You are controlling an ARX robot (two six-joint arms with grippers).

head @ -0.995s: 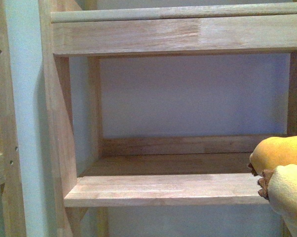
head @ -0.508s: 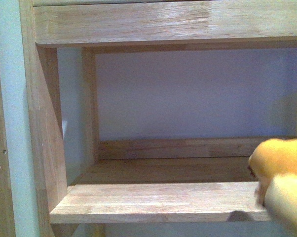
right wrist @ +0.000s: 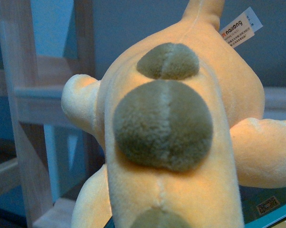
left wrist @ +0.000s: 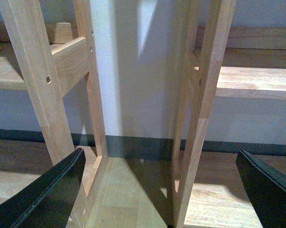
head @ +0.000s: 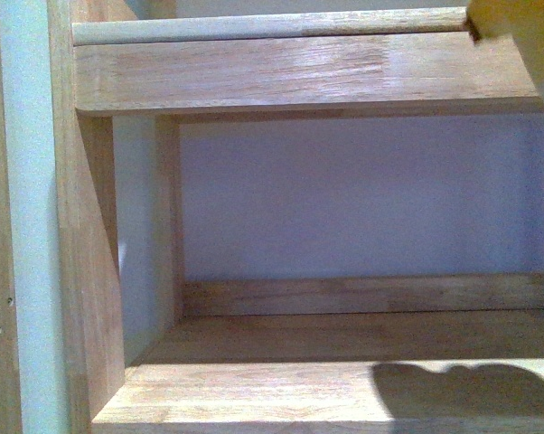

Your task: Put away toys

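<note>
The plush animal [right wrist: 181,142] fills the right wrist view: pale orange-yellow, with grey-brown round patches down its back, stubby limbs and a white tag. My right gripper is shut on it, its fingers hidden under the toy. In the front view only a yellow edge of the plush animal [head: 525,27] shows at the top right corner, level with the upper shelf board [head: 281,72]. My left gripper [left wrist: 162,190] is open, its dark fingers [left wrist: 48,194] wide apart with nothing between them, well above the floor in front of two wooden shelf uprights [left wrist: 200,118].
A wooden shelf unit stands close in front, with a lower board [head: 254,398] and a side upright [head: 87,271] against a pale wall. The toy's shadow [head: 471,389] lies on the lower board. A wooden floor [left wrist: 128,190] lies under the left gripper.
The plush animal has risen from the right side at the lower board's level to the top right corner. The front view shifted slightly, and the toy's shadow has grown on the lower board.
</note>
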